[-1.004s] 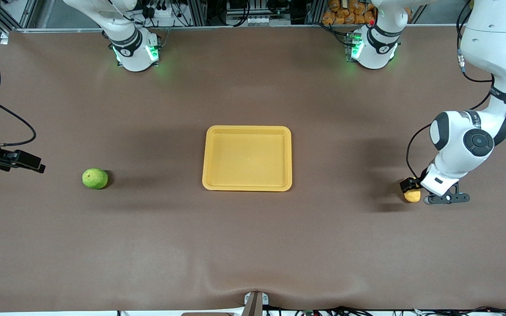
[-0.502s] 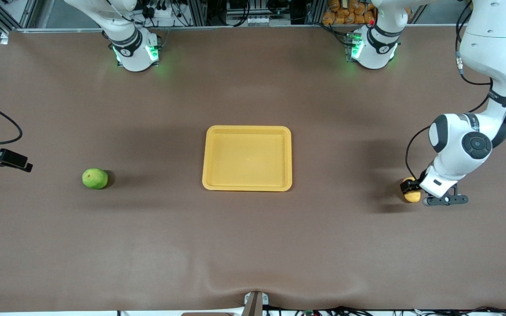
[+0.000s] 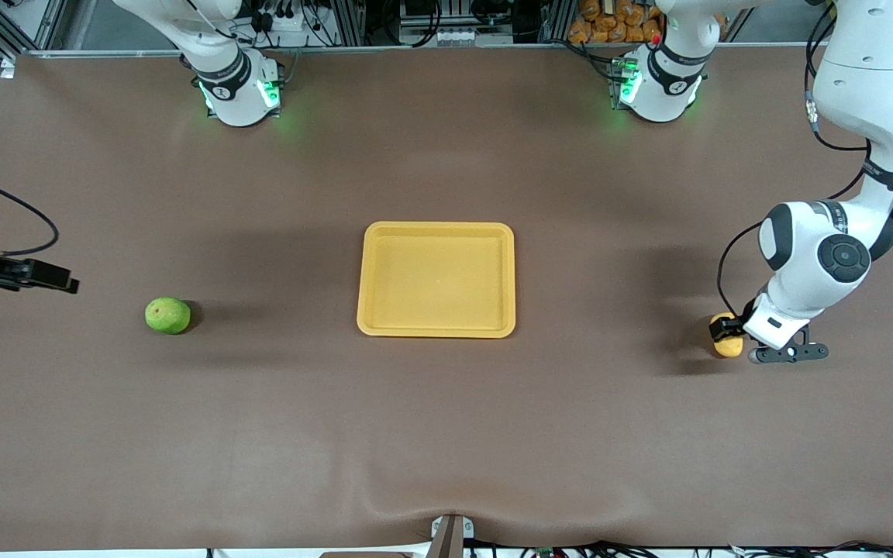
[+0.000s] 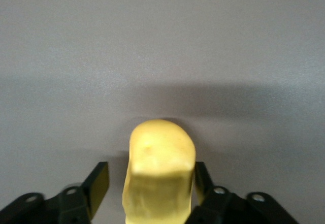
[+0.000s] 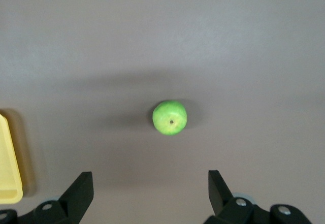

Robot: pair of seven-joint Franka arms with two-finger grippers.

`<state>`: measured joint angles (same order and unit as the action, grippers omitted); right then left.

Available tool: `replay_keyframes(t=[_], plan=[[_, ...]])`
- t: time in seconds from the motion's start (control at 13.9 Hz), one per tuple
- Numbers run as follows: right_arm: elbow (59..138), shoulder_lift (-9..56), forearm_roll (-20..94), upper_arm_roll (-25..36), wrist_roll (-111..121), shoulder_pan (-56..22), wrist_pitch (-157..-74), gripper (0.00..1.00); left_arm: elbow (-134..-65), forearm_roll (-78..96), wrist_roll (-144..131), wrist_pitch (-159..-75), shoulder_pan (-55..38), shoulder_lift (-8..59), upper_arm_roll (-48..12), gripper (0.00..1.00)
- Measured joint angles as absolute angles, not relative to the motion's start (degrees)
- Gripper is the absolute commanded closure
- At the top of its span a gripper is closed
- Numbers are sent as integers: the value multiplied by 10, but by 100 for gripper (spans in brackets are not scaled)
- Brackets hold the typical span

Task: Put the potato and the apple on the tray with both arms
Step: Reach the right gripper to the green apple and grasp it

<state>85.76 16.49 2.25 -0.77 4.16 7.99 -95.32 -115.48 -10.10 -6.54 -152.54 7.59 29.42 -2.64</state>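
The potato (image 4: 161, 168) sits between the left gripper's (image 4: 150, 183) spread fingers at that arm's end of the table — yellow, blunt-ended. The right gripper (image 5: 150, 193) hangs wide open, apart from the green apple (image 3: 167, 315) — the tray (image 3: 436, 230) lies mid-table.

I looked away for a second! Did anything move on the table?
Barely. The right gripper, open, drifted out toward the table's edge, then back toward the apple. The left gripper stayed around the potato. Apple, potato and tray stayed put.
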Motion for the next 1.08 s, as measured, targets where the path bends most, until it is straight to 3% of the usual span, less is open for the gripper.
replay_keyframes(t=[0.22,0.5,0.57,0.79,1.08], plan=[[860,223,23,-11,42,48,-961,0,-1154,-101,-65,-1525,76,294,-27,50],[858,285,22,-9,39,21,-1024,0,-1153,-101,-65,-1525,76,294,-27,89],[858,292,22,-6,40,27,-1023,0,-1153,-101,-62,-1526,76,294,-27,94],[868,305,22,-2,55,46,-1033,0,-1151,-101,-40,-1527,76,294,-27,100],[967,305,21,1,168,73,-1208,0,-1147,-101,-35,-1527,76,290,-27,100]])
